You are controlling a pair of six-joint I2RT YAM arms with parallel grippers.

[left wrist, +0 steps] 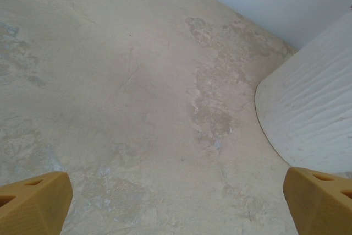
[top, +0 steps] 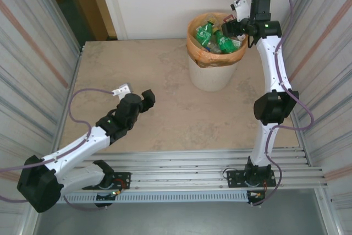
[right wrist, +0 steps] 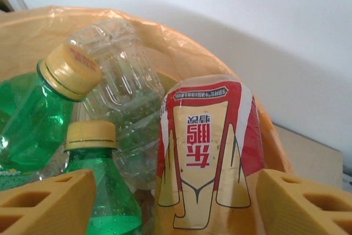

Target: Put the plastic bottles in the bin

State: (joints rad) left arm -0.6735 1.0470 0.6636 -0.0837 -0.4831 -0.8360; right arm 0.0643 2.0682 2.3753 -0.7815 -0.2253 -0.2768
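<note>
While the right gripper (top: 235,26) hangs over the bin (top: 212,78) at the upper right of the top view, its fingers (right wrist: 49,205) stand well apart in the wrist view, one in each lower corner. Between them is a bottle with a red and yellow label (right wrist: 206,152), clear of the lower-left finger and just beside the lower-right one; no grip on it shows. To its left lie the other plastic bottles (top: 208,34): two green ones with yellow caps and a crushed clear one (right wrist: 121,81), all inside the orange bag (right wrist: 33,17) that lines the bin. Left of centre in the top view, the left gripper (top: 148,98) hovers over the bare beige surface (top: 165,64), its jaws wide with nothing between them. Its wrist view has the bin's white wall at the right edge.
</note>
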